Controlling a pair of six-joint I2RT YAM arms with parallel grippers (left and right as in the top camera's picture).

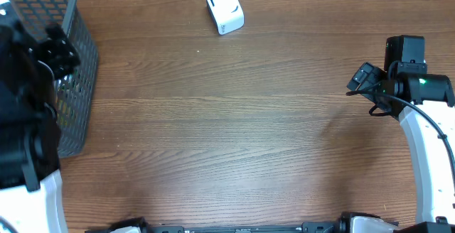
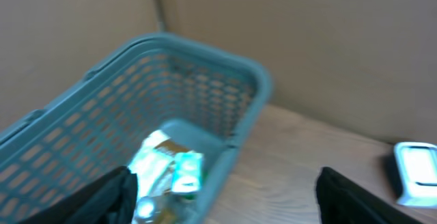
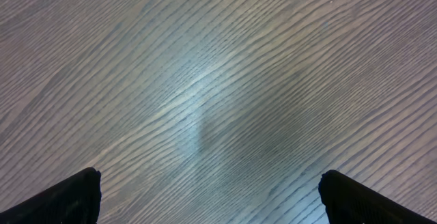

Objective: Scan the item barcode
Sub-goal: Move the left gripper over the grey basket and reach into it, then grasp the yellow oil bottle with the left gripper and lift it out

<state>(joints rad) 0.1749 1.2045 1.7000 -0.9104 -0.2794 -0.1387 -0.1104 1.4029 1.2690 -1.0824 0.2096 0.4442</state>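
A teal mesh basket (image 2: 225, 74) holds the items: a green and white packet (image 2: 186, 172) lying on other shiny wrapped goods (image 2: 151, 157), all blurred, with no barcode that I can make out. My left gripper (image 2: 225, 200) hangs above the basket's near corner, open and holding nothing. In the overhead view the left arm (image 1: 28, 112) covers most of the basket (image 1: 79, 62). The white scanner (image 1: 225, 8) stands at the back of the table, and it also shows at the right edge of the left wrist view as a white box (image 2: 416, 173). My right gripper (image 1: 364, 81) is open over bare wood (image 3: 218, 108).
The wooden table (image 1: 227, 133) runs between the two arms. A brown wall (image 2: 328, 39) rises behind the basket. The right arm's white link (image 1: 426, 155) runs along the right edge.
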